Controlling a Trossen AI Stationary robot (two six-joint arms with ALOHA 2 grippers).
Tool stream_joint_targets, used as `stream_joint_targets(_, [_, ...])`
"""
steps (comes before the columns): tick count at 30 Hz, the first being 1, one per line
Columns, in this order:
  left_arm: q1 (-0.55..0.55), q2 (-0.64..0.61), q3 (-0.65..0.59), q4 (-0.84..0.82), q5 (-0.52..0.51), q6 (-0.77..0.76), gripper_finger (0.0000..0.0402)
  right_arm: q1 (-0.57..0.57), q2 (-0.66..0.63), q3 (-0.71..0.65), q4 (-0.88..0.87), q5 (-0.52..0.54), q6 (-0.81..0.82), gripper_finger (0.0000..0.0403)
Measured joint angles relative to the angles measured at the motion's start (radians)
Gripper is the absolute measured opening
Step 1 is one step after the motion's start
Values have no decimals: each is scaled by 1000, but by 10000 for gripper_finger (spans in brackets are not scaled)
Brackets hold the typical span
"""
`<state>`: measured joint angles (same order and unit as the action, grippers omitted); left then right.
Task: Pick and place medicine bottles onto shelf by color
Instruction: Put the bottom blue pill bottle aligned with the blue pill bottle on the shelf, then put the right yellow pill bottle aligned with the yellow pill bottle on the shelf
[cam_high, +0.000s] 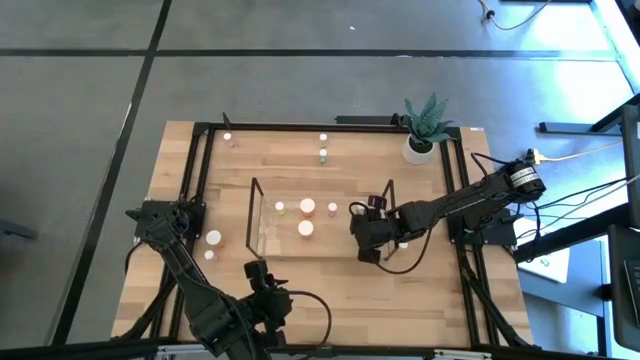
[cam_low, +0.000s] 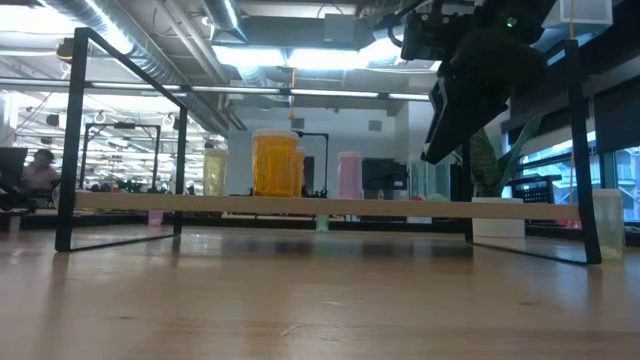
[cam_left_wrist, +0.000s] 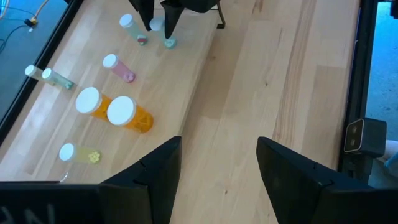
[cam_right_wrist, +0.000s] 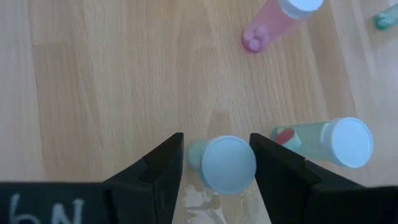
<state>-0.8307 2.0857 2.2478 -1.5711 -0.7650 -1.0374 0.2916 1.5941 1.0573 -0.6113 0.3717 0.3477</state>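
Observation:
The shelf (cam_high: 262, 240) stands mid-table, a light wood board with thin dark end frames. Two orange bottles (cam_left_wrist: 124, 113), a pink one (cam_left_wrist: 118, 67) and a pale yellow one (cam_left_wrist: 78, 153) stand on it. My right gripper (cam_right_wrist: 214, 165) is open at the shelf's right end, pointing steeply down. A pale green bottle with a white cap (cam_right_wrist: 227, 164) stands upright between its fingers. Beside it stands a green bottle with red pills (cam_right_wrist: 336, 142). My left gripper (cam_left_wrist: 217, 163) waits open above the table's near edge, with nothing between its fingers. My right gripper straddles the pale green bottle's white cap (cam_right_wrist: 227, 164) from above, slanting down. A gap shows between one finger (cam_right_wrist: 168, 168) and the cap. Whether the other finger (cam_right_wrist: 267, 163) touches the cap, I cannot tell. The bottle stands upright on its base.
Loose bottles stand off the shelf at the far edge (cam_high: 323, 154) (cam_high: 228, 139) and near the left rail (cam_high: 213, 238). A white plant pot (cam_high: 420, 148) stands at the far right corner. Bare wood lies between the shelf and the near edge.

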Motion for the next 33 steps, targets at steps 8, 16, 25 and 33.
stream_joint_targets(8, [0, 0, 0, 0, 0, 0, 202, 0, 0, 0, 0, 1, -38, 185])
stream_joint_targets(16, [0, 0, 0, 0, 0, 0, 202, 0, 0, 0, 0, 2, -48, 185])
stream_joint_targets(25, [0, 0, 0, 0, 0, 0, 202, 0, 0, 37, -9, 3, -63, 184])
stream_joint_targets(33, [0, 0, 0, 0, 0, 0, 202, 10, 0, 161, -113, 4, -95, 184])
